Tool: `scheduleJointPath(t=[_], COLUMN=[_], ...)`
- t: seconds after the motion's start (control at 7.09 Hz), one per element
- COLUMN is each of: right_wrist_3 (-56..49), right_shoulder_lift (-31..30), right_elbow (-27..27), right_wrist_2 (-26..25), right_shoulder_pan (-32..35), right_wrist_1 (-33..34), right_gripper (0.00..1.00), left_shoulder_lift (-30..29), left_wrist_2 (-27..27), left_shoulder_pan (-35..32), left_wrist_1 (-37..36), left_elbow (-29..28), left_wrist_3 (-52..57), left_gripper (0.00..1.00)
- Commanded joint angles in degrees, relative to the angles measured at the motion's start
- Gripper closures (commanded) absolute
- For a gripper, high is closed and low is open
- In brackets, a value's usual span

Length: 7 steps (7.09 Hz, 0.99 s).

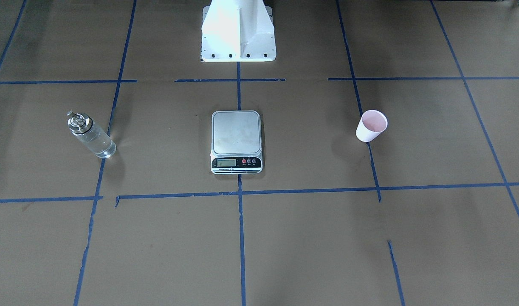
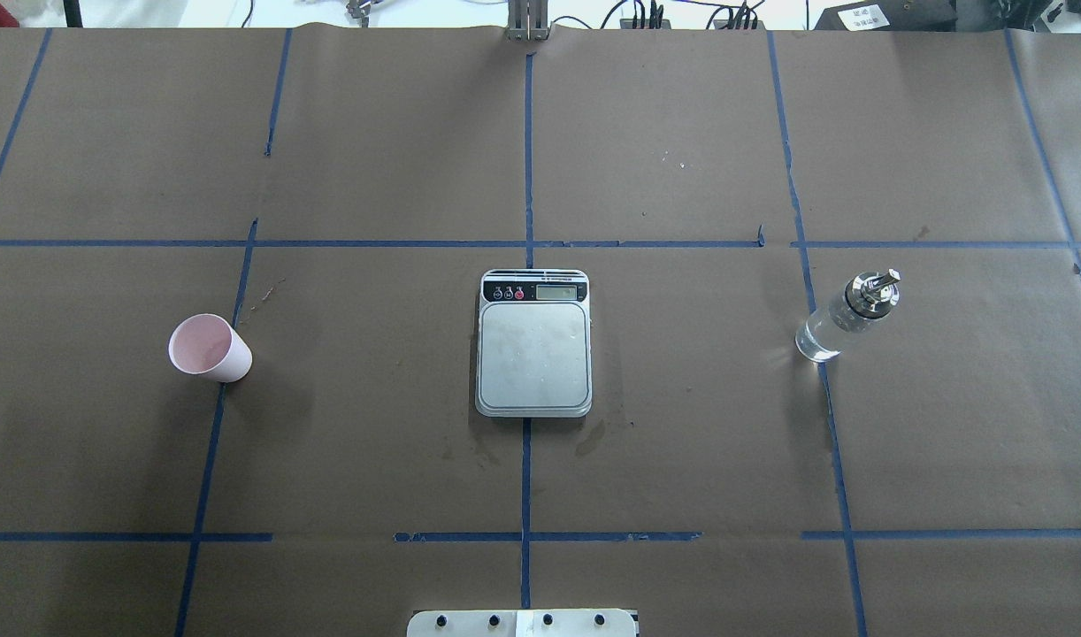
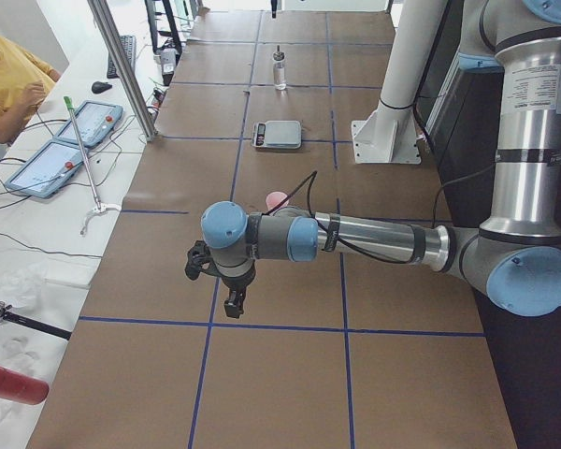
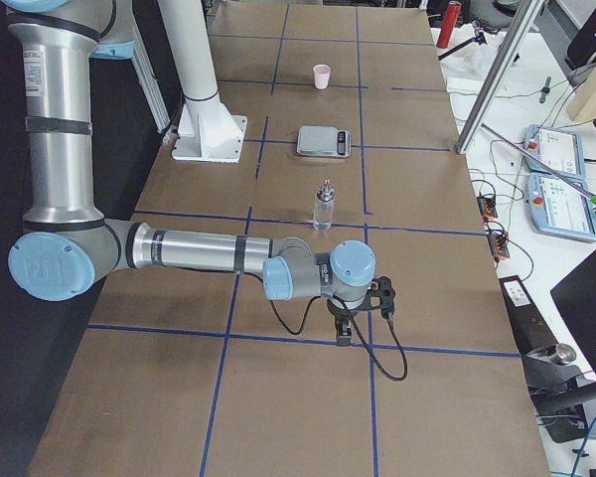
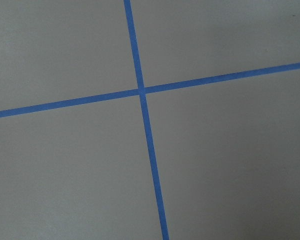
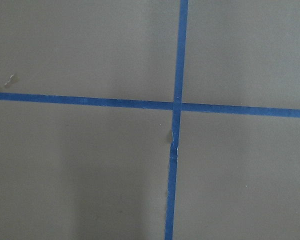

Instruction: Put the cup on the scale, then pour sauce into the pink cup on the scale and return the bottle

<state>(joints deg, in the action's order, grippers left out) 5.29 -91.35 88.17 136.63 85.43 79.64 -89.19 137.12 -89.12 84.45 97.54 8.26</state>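
Found cup (image 2: pixel 209 348) L, bottle (image 2: pixel 846 316) R of bare scale (image 2: pixel 533 343), prob. so each side reaches one; left fingers (image 3: pixel 232 305), right fingers (image 4: pixel 344 336): couldn't tell state.

The scale (image 2: pixel 533 354) sits mid-counter (image 2: pixel 682 442), straight out from the robot's base (image 2: pixel 523 623), its display (image 2: pixel 562 293) on the side away from the robot. The cup (image 2: pixel 209 348) stands well apart on the robot's left and the bottle (image 2: pixel 846 317) well apart on its right, all three roughly in a row.
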Motion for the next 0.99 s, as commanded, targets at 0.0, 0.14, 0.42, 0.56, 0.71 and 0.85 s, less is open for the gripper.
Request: scheduleJointPath(t=[0.0,0.14,0.42,0.56,0.71,0.85], right_wrist_3=[-0.19,-0.11,-0.11,-0.11,-0.02,-0.02], right_shoulder_lift=[0.03,0.12,0.12,0.12,0.12,0.12], right_elbow=[0.33,0.25,0.07,0.07,0.07,0.16], right_wrist_2=[0.04,0.13,0.13,0.04,0.13,0.13], right_shoulder_pan=[0.00,0.00,-0.09,-0.09,-0.09,-0.09], right_wrist_1=[-0.10,0.08,-0.10,-0.10,-0.10,-0.10], right_gripper=[0.00,0.00,0.00,0.00,0.00,0.00], left_shoulder_lift=[-1.58,-1.60,-1.60,-1.60,-1.60,-1.60], left_wrist_2=[0.08,-0.18,-0.27,-0.27,-0.10,-0.27], left_shoulder_pan=[0.61,0.70,0.70,0.70,0.70,0.70], left_wrist_1=[0.54,0.80,0.72,0.72,0.72,0.72], left_elbow=[0.11,0.11,0.11,0.28,1.07,1.07], left_wrist_3=[-4.00,-4.30,-4.39,-4.48,-4.48,-4.65], left_gripper=[0.00,0.00,0.00,0.00,0.00,0.00])
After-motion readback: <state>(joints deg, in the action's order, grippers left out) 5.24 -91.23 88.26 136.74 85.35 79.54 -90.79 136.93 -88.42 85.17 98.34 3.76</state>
